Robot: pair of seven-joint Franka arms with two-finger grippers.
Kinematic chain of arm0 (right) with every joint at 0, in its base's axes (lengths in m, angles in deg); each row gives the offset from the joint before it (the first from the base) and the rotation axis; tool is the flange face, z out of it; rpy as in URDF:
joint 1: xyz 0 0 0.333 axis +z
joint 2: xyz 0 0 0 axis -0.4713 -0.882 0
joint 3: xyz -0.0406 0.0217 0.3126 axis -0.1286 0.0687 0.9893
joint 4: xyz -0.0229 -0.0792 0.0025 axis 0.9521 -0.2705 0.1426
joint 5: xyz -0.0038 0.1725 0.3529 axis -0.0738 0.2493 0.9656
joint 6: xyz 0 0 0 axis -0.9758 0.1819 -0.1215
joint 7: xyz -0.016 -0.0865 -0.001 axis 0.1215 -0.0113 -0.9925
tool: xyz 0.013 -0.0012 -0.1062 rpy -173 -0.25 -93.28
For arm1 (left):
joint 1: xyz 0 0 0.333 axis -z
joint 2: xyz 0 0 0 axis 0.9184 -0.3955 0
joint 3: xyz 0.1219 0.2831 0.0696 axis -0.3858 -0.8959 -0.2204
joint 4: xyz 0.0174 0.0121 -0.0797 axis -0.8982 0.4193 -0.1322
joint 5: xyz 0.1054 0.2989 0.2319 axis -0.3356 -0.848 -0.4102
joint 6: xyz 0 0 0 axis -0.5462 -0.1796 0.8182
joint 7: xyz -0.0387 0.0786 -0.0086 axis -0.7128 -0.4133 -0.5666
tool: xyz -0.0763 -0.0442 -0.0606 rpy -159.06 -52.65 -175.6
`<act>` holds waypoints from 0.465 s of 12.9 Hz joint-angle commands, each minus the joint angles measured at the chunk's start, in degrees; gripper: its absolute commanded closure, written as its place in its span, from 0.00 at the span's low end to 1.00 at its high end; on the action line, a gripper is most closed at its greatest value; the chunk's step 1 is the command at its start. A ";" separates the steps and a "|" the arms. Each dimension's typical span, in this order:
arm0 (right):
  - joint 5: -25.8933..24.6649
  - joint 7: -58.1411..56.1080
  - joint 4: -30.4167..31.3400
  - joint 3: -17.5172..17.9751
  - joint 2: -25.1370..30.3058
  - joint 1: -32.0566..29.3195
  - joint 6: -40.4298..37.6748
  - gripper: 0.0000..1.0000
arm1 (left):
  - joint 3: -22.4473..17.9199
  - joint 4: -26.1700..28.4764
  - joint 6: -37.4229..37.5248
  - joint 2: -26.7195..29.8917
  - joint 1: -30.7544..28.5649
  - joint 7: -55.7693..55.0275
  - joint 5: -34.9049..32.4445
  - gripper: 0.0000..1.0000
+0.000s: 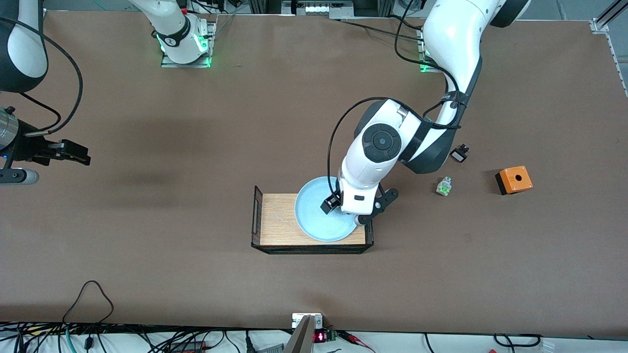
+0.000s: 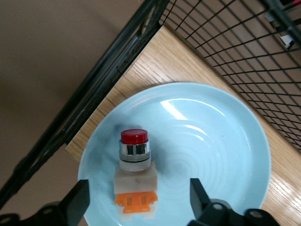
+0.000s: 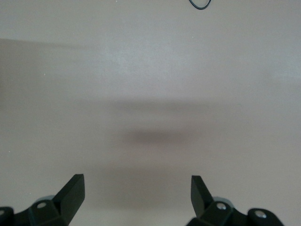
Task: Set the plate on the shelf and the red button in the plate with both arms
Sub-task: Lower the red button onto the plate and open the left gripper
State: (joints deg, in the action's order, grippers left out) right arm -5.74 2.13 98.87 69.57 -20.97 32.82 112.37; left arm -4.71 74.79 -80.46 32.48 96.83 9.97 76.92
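Note:
The pale blue plate [image 1: 314, 215] lies in the wooden tray [image 1: 277, 225], at the end toward the left arm. The red button [image 2: 135, 174] lies on the plate [image 2: 211, 141], red cap at one end and orange block at the other. My left gripper [image 2: 138, 197] hangs open just over it, its fingers standing well apart on either side of the orange end without touching it. In the front view the left hand covers the button. My right gripper [image 1: 73, 152] is open and holds nothing [image 3: 138, 188], over bare table at the right arm's end.
The tray has black wire mesh walls [image 2: 235, 47]. Toward the left arm's end of the table lie a small green-capped piece [image 1: 444, 187], an orange box with a hole [image 1: 513, 179] and a small black part [image 1: 459, 154].

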 commanded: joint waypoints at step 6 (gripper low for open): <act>0.43 0.20 -2.52 0.39 -1.91 -0.66 0.01 0.00 | -0.01 -0.88 6.35 3.73 0.46 0.92 -4.98 0.00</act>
State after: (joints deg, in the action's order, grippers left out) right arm -5.74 2.19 98.22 69.78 -22.06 32.80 112.63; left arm -4.60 73.88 -75.60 34.58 97.23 10.10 73.22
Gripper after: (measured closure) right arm 0.000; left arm 0.000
